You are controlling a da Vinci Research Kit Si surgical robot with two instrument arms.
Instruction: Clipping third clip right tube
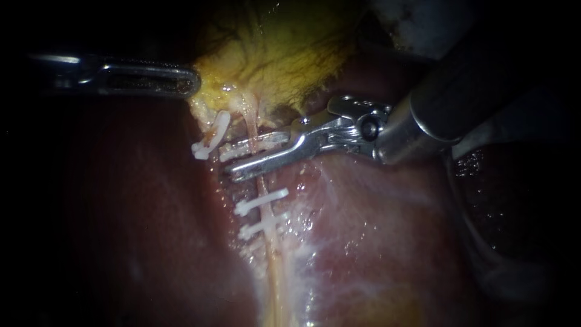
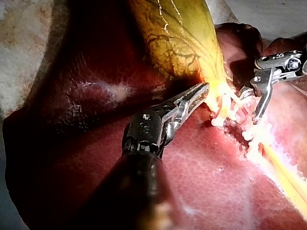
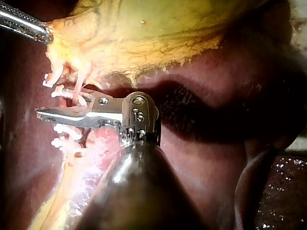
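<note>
The yellow gallbladder (image 1: 284, 54) lies on top of the red liver (image 1: 387, 242). My left instrument (image 1: 192, 82) comes in from the left, its jaws shut on the gallbladder's lower edge (image 2: 211, 93). The right tube (image 1: 269, 242), thin and pale, runs down from the gallbladder and bears two white clips (image 1: 261, 201) (image 1: 264, 225). My right instrument (image 1: 229, 162) reaches in from the upper right. Its jaws stand open astride the tube above those clips, and a white clip (image 1: 254, 145) lies along the upper jaw. Another white clip (image 1: 210, 140) sits on the stub to the left.
White gauze (image 1: 417, 18) shows at the upper right behind the right instrument's shaft. A dark speckled surface (image 1: 514, 206) lies at the right, beyond the liver's edge. In the right wrist view the left instrument (image 3: 41, 31) holds the gallbladder's corner ahead of the right jaws.
</note>
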